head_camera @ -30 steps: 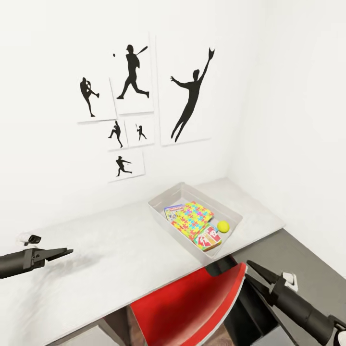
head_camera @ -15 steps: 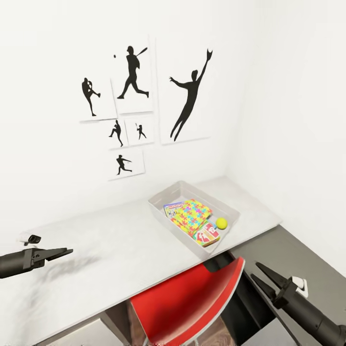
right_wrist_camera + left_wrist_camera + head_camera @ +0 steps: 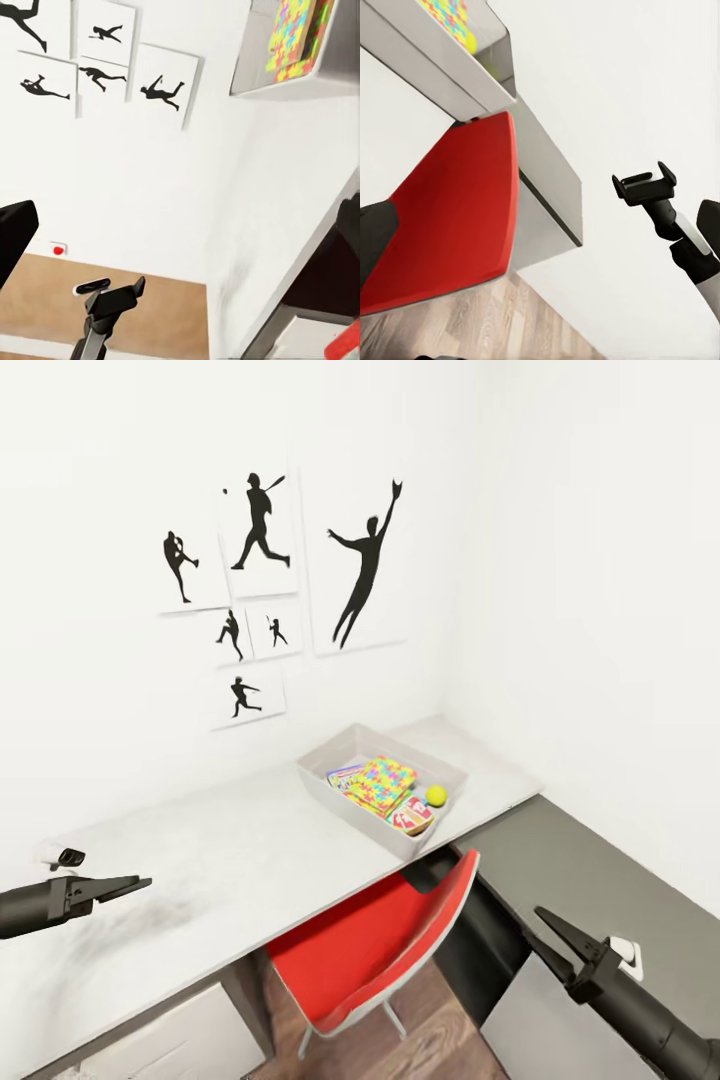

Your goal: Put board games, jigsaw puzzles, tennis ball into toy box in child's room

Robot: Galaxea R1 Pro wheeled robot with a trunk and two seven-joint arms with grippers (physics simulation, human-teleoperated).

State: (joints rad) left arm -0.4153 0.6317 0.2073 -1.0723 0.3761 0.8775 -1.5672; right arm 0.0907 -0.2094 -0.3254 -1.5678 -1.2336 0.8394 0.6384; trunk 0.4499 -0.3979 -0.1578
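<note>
1. Toys sit inside the toy box point(image 3: 335, 798) on the table point(image 3: 200, 870), well ahead of both grippers and closer to the right one's side
2. In the bin there's a jigsaw puzzle point(image 3: 381, 782) on top, the tennis ball point(image 3: 436, 795) just beside it, a red-and-white board game point(image 3: 411, 816) at the near end and another printed box point(image 3: 343, 774) peeking out at the far end
3. The count can't be settled from here: a second puzzle or a third game may lie underneath, so the job looks mostly done, perhaps complete
4. The left gripper point(image 3: 128, 884) hovers over the bare tabletop, carrying nothing; whether its fingers are parted, the pictures don't tell
5. The right gripper point(image 3: 545, 935) hangs low beside the red chair point(image 3: 380, 950), fingers spread apart and empty
6. No loose toy shows on the desk near either gripper
</note>
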